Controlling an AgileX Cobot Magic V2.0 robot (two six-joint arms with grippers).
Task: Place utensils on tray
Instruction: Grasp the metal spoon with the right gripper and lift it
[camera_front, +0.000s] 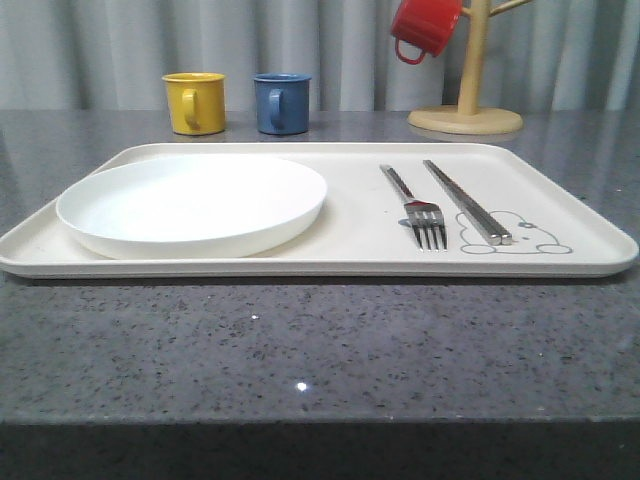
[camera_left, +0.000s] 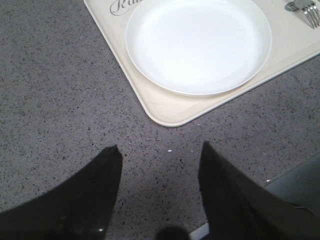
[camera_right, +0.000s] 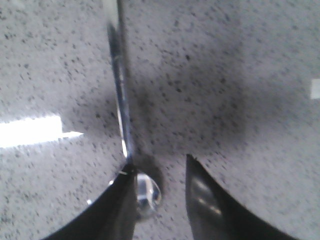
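Three things already lay on the tray (camera_front: 560, 205): plate (camera_front: 192, 203) at nine o'clock, fork (camera_front: 412, 206) and chopsticks (camera_front: 466, 200) at three. The spoon (camera_right: 122, 112) was left, beside the right end effector's (camera_right: 161, 192) parted fingers; the left end effector (camera_left: 160, 165) was spread apart.

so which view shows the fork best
The front view: the fork lies whole on the tray, beside the chopsticks. The left wrist view catches just its tines at the frame edge.

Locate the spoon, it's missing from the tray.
The spoon lies on the speckled grey countertop in the right wrist view, its bowl between the right gripper fingers, against one of them.
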